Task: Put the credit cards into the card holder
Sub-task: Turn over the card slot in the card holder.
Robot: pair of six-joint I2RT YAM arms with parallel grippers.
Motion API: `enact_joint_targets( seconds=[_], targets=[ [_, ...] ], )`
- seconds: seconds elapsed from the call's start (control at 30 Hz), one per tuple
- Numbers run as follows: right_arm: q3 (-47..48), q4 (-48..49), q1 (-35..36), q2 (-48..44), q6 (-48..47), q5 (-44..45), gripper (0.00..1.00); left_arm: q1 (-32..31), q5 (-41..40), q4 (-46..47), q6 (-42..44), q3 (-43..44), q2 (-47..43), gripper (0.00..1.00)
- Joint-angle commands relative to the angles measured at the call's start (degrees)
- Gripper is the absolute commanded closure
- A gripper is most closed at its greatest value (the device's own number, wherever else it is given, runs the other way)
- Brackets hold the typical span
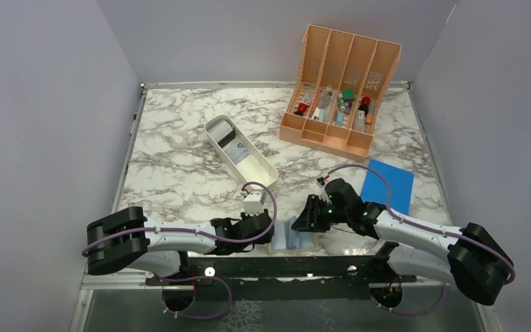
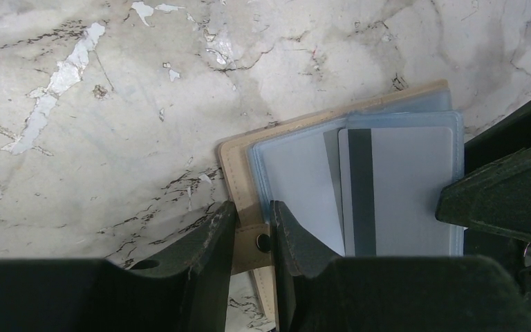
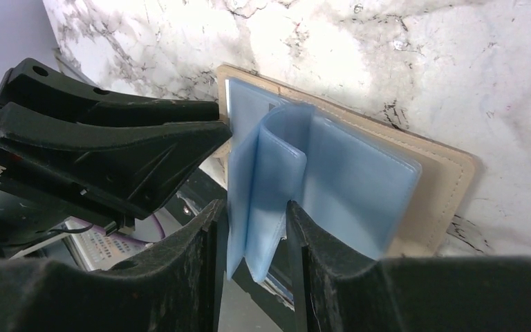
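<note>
The card holder (image 1: 296,238) lies open at the table's front edge, tan outside (image 2: 233,162) with blue-grey pockets. A grey credit card (image 2: 401,194) with a dark stripe sits in its right-hand pocket. My left gripper (image 2: 252,211) is shut on the holder's tan snap tab (image 2: 252,243). My right gripper (image 3: 254,207) is part open round a raised loop of blue pocket leaves (image 3: 269,180), both fingers touching it. In the top view the left gripper (image 1: 269,234) and right gripper (image 1: 307,220) flank the holder. More credit cards (image 1: 229,142), dark and grey, lie in the white tray.
The long white tray (image 1: 256,166) lies diagonally at mid-table. A peach slotted organizer (image 1: 339,83) with small items stands at the back right. A flat bright-blue rectangle (image 1: 388,185) lies just behind my right arm. Grey walls enclose the table.
</note>
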Motion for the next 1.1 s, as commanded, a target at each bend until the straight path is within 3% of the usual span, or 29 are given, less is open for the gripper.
enact_joint_targets(
  seconds=[0.0,1.07],
  targets=[
    [-0.7,3.3,0.1,0.3,0.6,-1.5,0.61,-0.2,3.1,-1.5,-0.2,0.0,1.6,0.71],
    [-7.3,22.6,0.2,0.1,1.5,-6.3,0.67,-0.2,3.8,-1.5,0.2,1.3,3.7,0.72]
  ],
)
